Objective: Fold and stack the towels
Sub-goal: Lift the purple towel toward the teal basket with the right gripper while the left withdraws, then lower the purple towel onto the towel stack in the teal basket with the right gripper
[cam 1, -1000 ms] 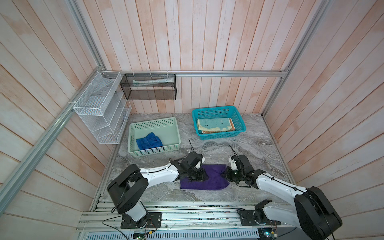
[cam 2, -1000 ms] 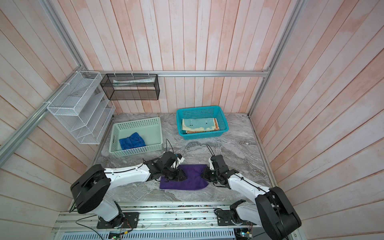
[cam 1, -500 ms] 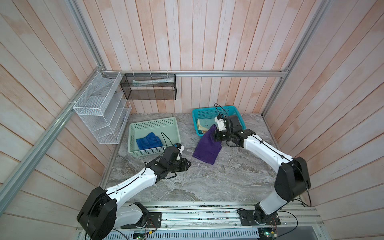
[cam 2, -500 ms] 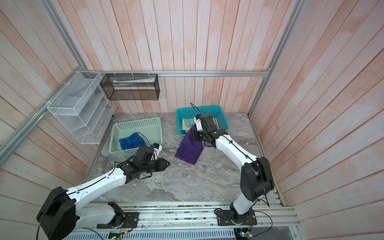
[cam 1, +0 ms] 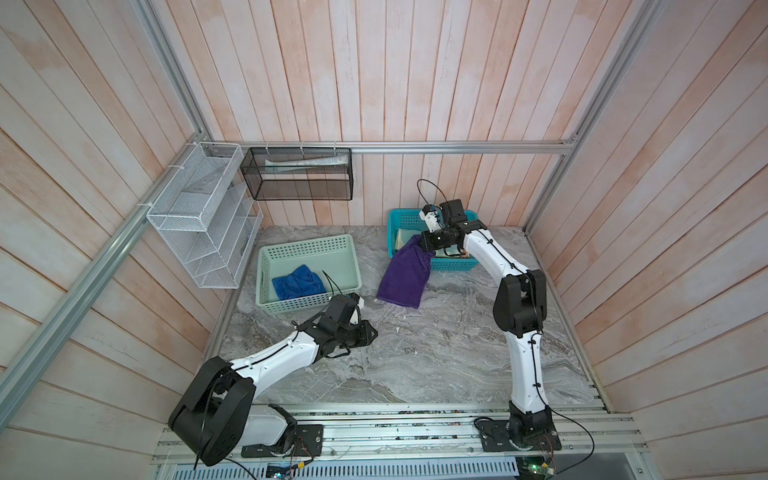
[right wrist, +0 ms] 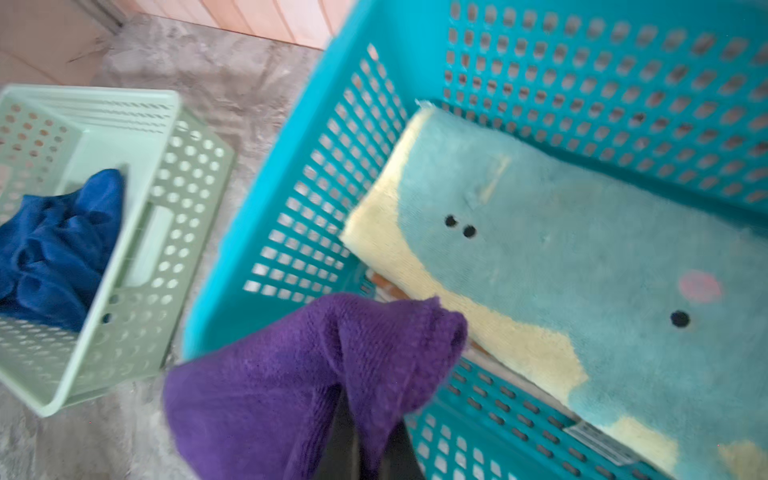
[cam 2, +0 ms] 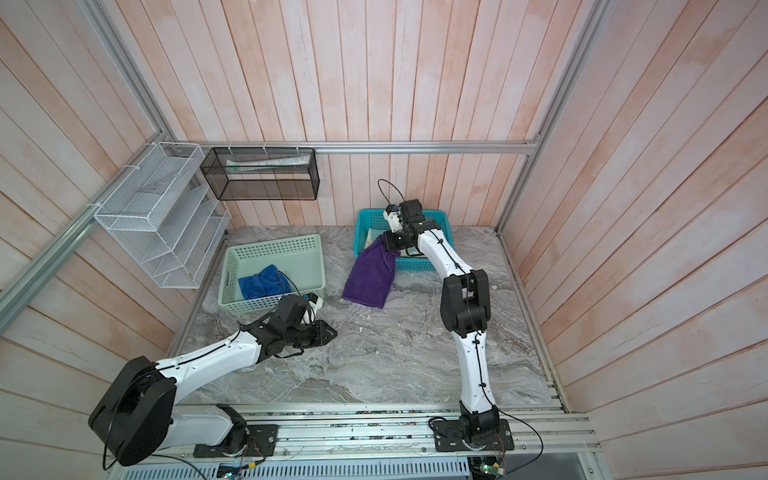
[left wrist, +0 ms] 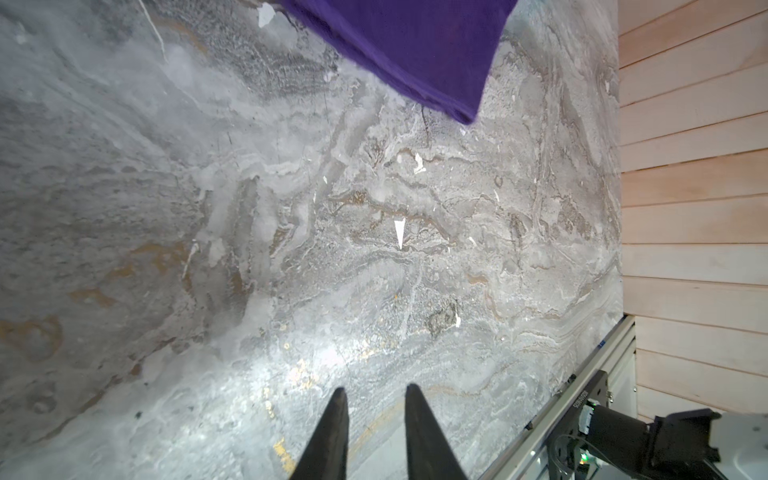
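Note:
My right gripper (cam 1: 426, 245) (cam 2: 390, 243) is shut on one end of the purple towel (cam 1: 405, 276) (cam 2: 372, 276). The towel hangs over the near left corner of the teal basket (cam 1: 399, 216) and its lower end reaches the marble. In the right wrist view the purple towel (right wrist: 291, 374) bunches over the fingers. A folded teal and pale-yellow towel (right wrist: 582, 257) lies in the teal basket (right wrist: 270, 208). A crumpled blue towel (cam 1: 299, 282) (right wrist: 58, 249) lies in the mint basket (cam 1: 305, 243). My left gripper (cam 1: 370, 332) (left wrist: 376, 392) hovers low over bare marble, slightly open with nothing between its fingers.
A white wire rack (cam 1: 199, 220) and a black mesh basket (cam 1: 299, 174) hang on the back left walls. Wooden walls close in three sides. An aluminium rail (cam 1: 374, 415) runs along the front edge by both arm bases.
A second ago both grippers were at the purple towel lying flat near the front. The right arm has carried it up to the teal basket, and the left gripper has let go and drawn back.

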